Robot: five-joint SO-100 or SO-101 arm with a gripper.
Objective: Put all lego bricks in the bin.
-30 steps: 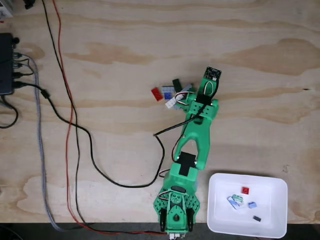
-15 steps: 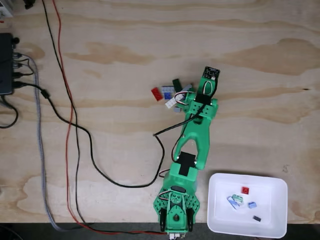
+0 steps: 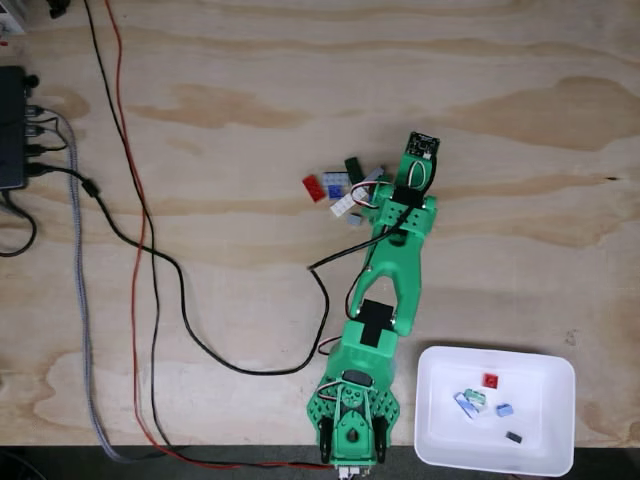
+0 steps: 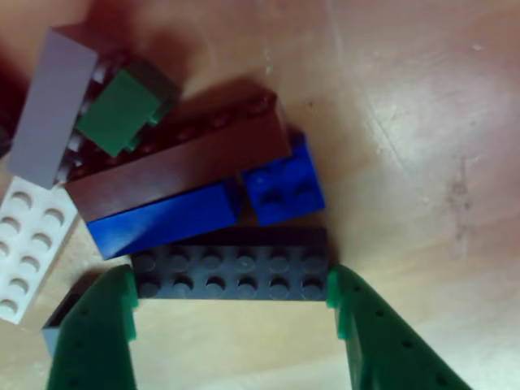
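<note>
the desk and bin, which holds a few bricks, look unchanged; the arm has barely shifted over the last second. the gripper has closed part way, its green fingers bracketing the ends of a dark lego brick in the pile.

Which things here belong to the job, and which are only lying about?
For the job: brick pile, dark studded brick between the claw tips, white bin, bricks inside it.
Lying about: black and red cables, black box.

Even bright light; blurry close-up
</note>
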